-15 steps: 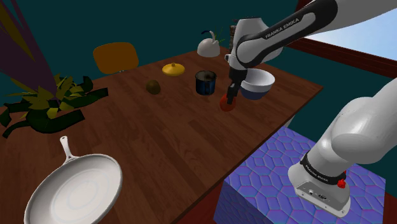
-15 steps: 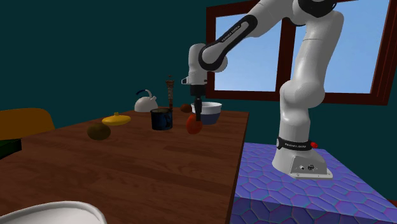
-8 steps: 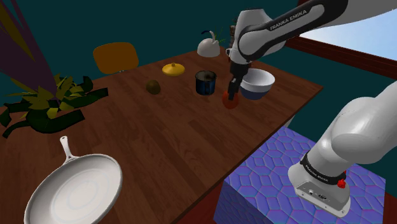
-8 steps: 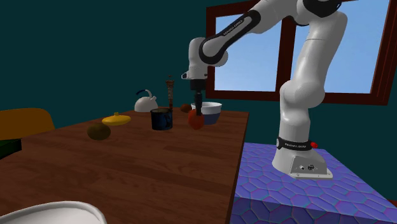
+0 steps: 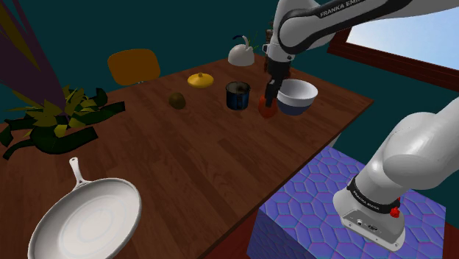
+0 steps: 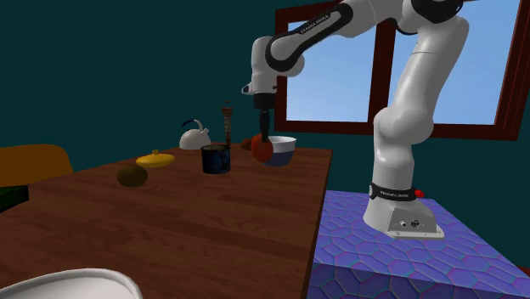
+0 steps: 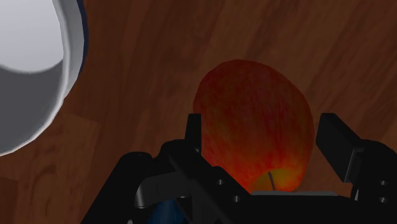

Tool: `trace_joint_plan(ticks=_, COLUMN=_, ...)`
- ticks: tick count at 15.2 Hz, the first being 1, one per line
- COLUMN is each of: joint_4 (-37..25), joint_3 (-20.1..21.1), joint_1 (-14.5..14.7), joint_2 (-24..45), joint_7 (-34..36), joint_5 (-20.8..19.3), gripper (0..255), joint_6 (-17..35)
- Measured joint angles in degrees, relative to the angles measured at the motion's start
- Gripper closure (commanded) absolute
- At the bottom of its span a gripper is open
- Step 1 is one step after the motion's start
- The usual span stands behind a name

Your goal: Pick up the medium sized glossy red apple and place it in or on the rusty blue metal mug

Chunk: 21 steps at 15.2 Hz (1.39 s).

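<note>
Mug and bowl flank the apple in the gripper; bare table spreads toward the pan.

This is looking like a home dining room: a wooden table is carrying kitchenware (a white kettle at its far corner, a frying pan by the near edge), 1 orange chair is standing beside its far edge, and a wood-framed window is showing blue sky.
</note>
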State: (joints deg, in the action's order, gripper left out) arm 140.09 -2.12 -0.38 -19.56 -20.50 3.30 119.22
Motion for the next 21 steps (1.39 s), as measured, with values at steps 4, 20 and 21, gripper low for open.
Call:
trace_joint_plan(ticks=4, joint_4=-2.3, joint_3=0.1, joint_1=0.0, joint_2=-1.2, joint_7=0.3, joint_5=-0.1, gripper=255, joint_6=-3.4)
trace_joint_plan(ticks=20, joint_4=-12.9, joint_3=0.0, joint_1=-0.1, joint_2=-2.5, joint_7=0.9, joint_5=-0.4, gripper=255, joint_6=-15.3)
trace_joint_plan(ticks=21, joint_4=-15.0, joint_3=-0.1, joint_1=-0.1, joint_2=-0.7, joint_7=0.7, joint_5=-0.4, gripper=255, joint_6=-15.7)
